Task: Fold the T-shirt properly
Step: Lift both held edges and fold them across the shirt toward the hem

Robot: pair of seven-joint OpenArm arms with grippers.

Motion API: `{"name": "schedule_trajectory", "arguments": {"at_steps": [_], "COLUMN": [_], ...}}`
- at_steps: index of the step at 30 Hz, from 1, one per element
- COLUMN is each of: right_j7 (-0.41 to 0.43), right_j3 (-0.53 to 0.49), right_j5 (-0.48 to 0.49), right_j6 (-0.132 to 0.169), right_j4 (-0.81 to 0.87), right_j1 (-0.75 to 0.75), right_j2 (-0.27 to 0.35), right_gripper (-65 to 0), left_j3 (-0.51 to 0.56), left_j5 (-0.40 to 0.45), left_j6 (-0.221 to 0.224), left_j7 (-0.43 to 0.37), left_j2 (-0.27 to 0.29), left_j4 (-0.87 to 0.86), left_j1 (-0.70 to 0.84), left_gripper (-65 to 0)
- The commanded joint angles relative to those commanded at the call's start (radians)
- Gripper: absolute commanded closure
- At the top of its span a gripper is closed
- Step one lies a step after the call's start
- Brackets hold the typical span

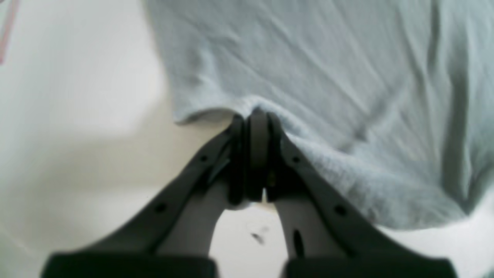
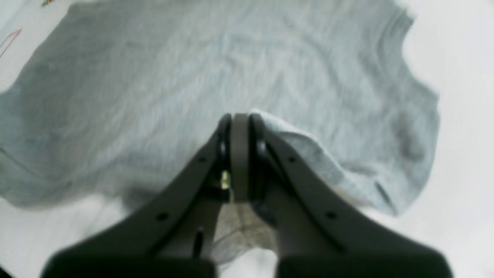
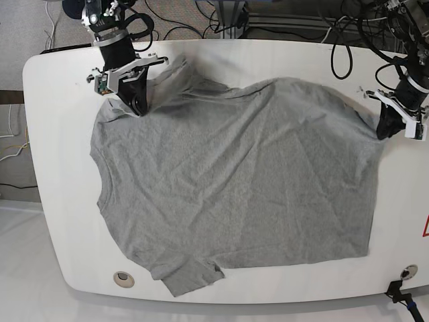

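A grey T-shirt [image 3: 234, 181] lies spread on the white table [image 3: 60, 168], collar toward the left and hem toward the right of the base view. My right gripper [image 3: 138, 107] is at the shirt's far left sleeve area. In the right wrist view this gripper [image 2: 239, 117] is shut on a raised fold of the cloth [image 2: 293, 139]. My left gripper [image 3: 384, 132] is at the far right corner of the hem. Seen from the left wrist, the gripper [image 1: 257, 116] is shut on the shirt's edge [image 1: 216, 112], which lifts slightly there.
Black cables [image 3: 342, 47] hang over the table's back edge. Round fittings sit at the front corners [image 3: 122, 278] [image 3: 404, 272]. A red mark [image 3: 425, 228] shows at the right edge. The near sleeve [image 3: 191, 275] lies close to the front edge.
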Motion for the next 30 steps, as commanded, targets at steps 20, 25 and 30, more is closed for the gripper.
{"name": "schedule_trajectory", "arguments": {"at_steps": [20, 25, 30], "right_j7": [-0.078, -0.078, -0.078], "right_j3": [-0.002, -0.003, -0.002], "right_j5": [0.000, 0.000, -0.002], "right_j6": [0.000, 0.006, 0.069], "right_j4": [-0.267, -0.353, -0.445], "right_j1": [0.396, 0.485, 0.582], "right_j2": [0.057, 0.080, 0.081], "right_gripper": [-1.3, -1.3, -1.3], "left_j3": [-0.002, 0.037, 0.077], "left_j5": [0.000, 0.055, 0.066], "left_j6": [0.242, 0.323, 0.332], "left_j7": [-0.003, -0.002, -0.002], "left_j2": [-0.003, -0.003, -0.003], "left_j4": [-0.219, -0.224, -0.238], "left_j1": [-0.184, -0.199, -0.244], "left_gripper": [0.0, 0.0, 0.0]}}
